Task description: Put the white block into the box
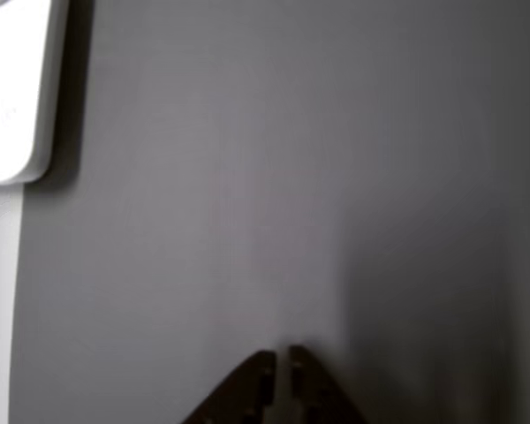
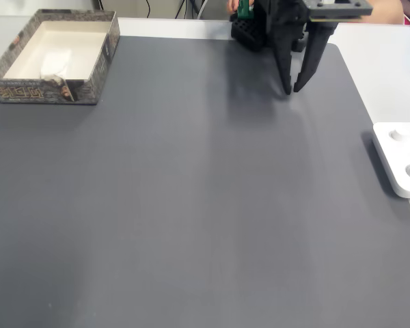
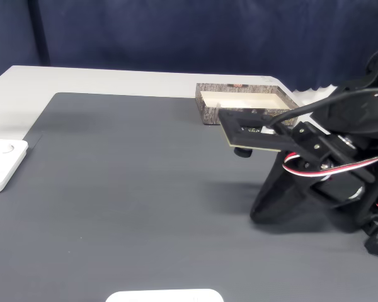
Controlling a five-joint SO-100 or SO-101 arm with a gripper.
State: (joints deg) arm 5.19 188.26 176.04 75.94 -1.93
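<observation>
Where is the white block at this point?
In a fixed view the white block lies inside the box at the mat's top left corner, far from the gripper at the top right.

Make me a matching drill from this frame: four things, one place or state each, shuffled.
Things:
1. white block
2. box
3. end effector
4. white device

Places/states:
A. mat's far-left corner in this fixed view
B. off the mat's right edge
C. inside the box
D. tips nearly together, holding nothing, above the mat

Pairs: 1-C, 2-A, 3-D, 4-B
</observation>
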